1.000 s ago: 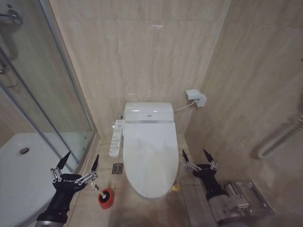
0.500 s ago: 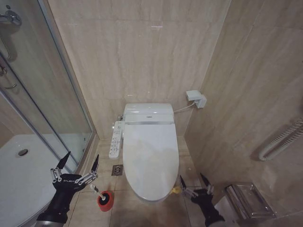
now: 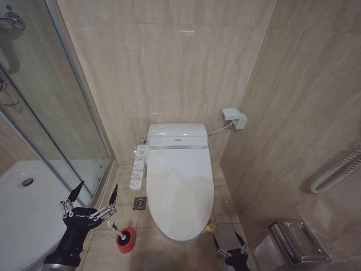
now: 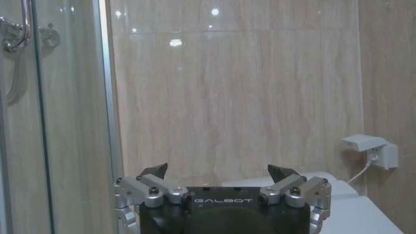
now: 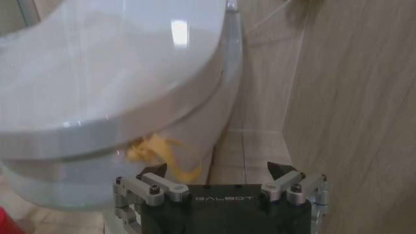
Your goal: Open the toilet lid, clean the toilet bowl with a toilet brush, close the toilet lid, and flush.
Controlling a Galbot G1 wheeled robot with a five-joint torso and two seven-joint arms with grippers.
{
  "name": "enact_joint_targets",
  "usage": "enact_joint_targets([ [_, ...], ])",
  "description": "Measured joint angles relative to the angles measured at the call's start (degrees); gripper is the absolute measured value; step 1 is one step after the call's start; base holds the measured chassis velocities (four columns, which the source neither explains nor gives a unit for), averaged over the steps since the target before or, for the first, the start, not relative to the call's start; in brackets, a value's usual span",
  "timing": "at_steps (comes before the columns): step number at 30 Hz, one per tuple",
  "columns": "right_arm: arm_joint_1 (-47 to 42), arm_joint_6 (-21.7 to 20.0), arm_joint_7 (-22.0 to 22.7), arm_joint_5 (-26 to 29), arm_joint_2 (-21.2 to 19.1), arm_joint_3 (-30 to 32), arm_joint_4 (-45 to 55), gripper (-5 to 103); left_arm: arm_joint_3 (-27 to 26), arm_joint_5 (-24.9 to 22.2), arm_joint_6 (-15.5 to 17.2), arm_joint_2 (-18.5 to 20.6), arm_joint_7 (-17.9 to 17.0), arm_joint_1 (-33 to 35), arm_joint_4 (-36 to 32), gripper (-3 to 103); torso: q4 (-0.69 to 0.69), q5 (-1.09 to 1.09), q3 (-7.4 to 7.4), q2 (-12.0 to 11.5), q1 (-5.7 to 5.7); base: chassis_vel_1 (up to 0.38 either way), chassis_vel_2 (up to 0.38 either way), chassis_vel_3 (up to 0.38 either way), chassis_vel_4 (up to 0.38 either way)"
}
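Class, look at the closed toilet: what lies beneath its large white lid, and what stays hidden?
Beneath the large smooth white plastic toilet lid, a yellow tag hangs at the front rim, visible from the right wrist. The closed lid covers the bowl's inside.

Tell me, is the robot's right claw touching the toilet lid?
Apart. In the head view, the right gripper sits open beside and below the toilet lid, with floor between.

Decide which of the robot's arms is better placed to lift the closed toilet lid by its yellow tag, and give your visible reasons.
Probably the right. The right gripper is open and low beside the front rim of the closed toilet lid, facing the yellow tag. The left gripper, also open, hangs by the shower glass, farther from it.
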Motion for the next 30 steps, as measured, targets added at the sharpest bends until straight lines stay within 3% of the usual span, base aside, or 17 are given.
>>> enact_joint_targets([
  [9, 7.6, 0.7, 2.0, -2.3, 1.0, -0.4, -7.0, 100, 0.0, 0.0, 0.0, 0.0, 0.0, 0.0, 0.0, 100, 0.0, 0.0, 0.0, 0.0, 0.0, 0.0, 0.0, 0.0, 0.0],
  [30, 13.0, 3.4, 2.5, -1.9, 1.6, -0.1, -13.5, 99, 0.0, 0.0, 0.0, 0.0, 0.0, 0.0, 0.0, 100, 0.0, 0.0, 0.0, 0.0, 0.0, 0.0, 0.0, 0.0, 0.0],
])
